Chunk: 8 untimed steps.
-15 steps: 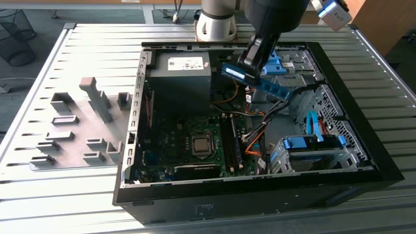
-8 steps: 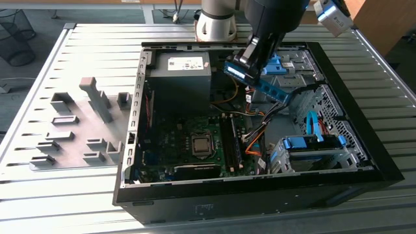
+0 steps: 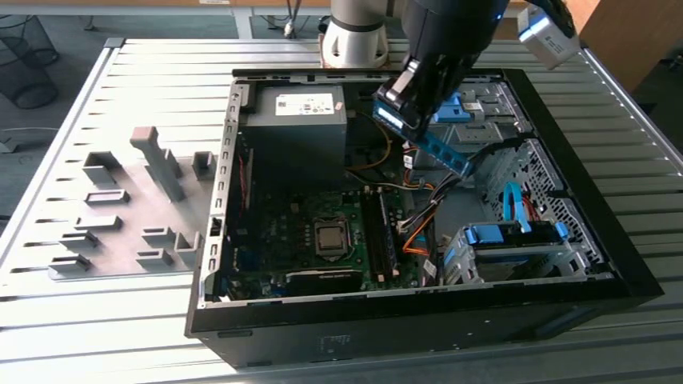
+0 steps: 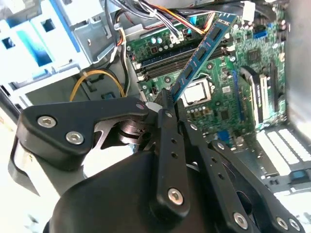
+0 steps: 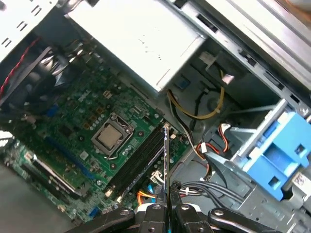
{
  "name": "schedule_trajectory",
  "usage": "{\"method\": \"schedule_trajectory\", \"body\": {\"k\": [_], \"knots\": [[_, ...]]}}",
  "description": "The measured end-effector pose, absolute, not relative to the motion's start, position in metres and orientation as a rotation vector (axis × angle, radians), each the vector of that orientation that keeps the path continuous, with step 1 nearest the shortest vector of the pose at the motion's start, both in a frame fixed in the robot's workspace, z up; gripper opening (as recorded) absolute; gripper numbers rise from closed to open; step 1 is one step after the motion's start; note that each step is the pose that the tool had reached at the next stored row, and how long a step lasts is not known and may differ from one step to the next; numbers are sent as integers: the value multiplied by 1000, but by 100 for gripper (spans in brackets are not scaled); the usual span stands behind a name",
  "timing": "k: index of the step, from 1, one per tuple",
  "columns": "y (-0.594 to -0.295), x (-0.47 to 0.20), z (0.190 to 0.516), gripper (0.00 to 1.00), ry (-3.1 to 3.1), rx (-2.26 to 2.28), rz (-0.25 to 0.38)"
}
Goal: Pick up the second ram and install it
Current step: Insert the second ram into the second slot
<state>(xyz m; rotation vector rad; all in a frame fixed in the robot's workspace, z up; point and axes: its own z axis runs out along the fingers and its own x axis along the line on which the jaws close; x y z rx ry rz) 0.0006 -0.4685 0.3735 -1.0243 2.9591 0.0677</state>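
One second ram (image 4: 204, 51) in tool (image 4: 167, 99), motherboard (image 3: 272, 232) in case (image 3: 427, 328)

My gripper (image 4: 167, 101) is black, its jointed bars (image 4: 87, 119) pinned with silver screws (image 4: 175, 196); my arm (image 3: 449, 40) is black and silver-grey.

Slants down from the exterior view's top on a dark arm (image 3: 453, 36), leaning toward that view's left. Grips the second ram (image 4: 204, 48) near its middle in the gripper (image 4: 169, 97), with fingers (image 4: 166, 104) closed on both faces.
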Motion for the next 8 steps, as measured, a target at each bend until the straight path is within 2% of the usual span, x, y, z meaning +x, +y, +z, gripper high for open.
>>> {"method": "schedule_trajectory", "body": {"k": [8], "knots": [[-468,1,372,14,3023,-806,64]]}}
